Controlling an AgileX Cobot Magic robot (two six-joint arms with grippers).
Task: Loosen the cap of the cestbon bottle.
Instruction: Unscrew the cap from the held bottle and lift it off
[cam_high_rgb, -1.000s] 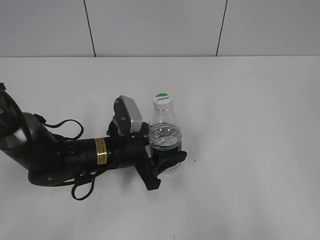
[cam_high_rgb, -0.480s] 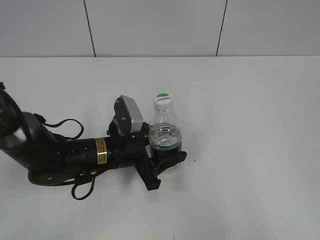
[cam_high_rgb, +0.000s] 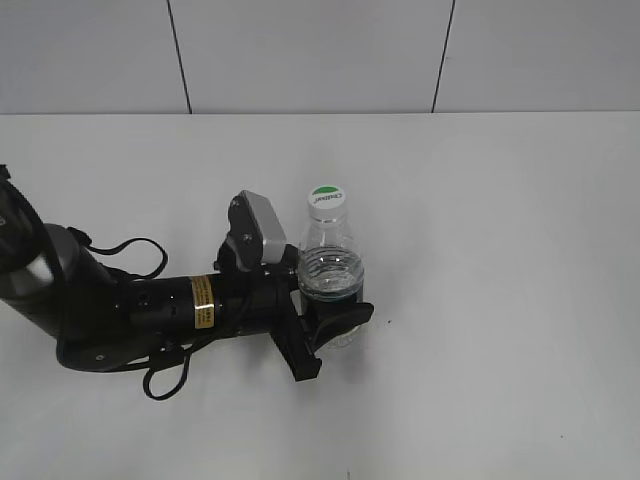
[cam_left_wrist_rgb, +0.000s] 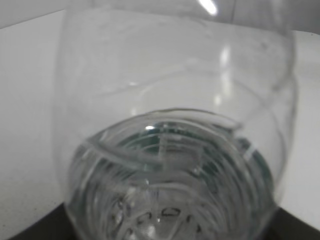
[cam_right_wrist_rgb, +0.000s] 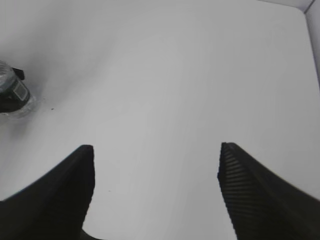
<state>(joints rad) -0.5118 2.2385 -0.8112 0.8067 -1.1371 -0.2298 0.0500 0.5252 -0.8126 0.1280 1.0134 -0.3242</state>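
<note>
From the exterior view, the clear ribbed bottle (cam_high_rgb: 331, 270) stood upright on the smooth white tabletop (cam_high_rgb: 500, 250), near the centre, with its round white cap (cam_high_rgb: 326, 201), marked by a green half-circle, seated on the narrow neck. The left hand (cam_high_rgb: 335, 315), matte black with a grey camera block behind it, reached in from the left and was clamped around the bottle's lower body at the dark green label band. In the left wrist view the bottle (cam_left_wrist_rgb: 175, 145) filled nearly the whole picture as a rounded, transparent shell with concentric ribs and glints of green deep inside; the fingers themselves showed as dark blurs in the bottom corners. In the right wrist view the right hand (cam_right_wrist_rgb: 156, 192) hung over bare tabletop (cam_right_wrist_rgb: 165, 85) with its two ridged black fingers (cam_right_wrist_rgb: 255, 195) spread wide and holding nothing, and the bottle (cam_right_wrist_rgb: 12, 92) showed small at the far left edge, well apart.
</note>
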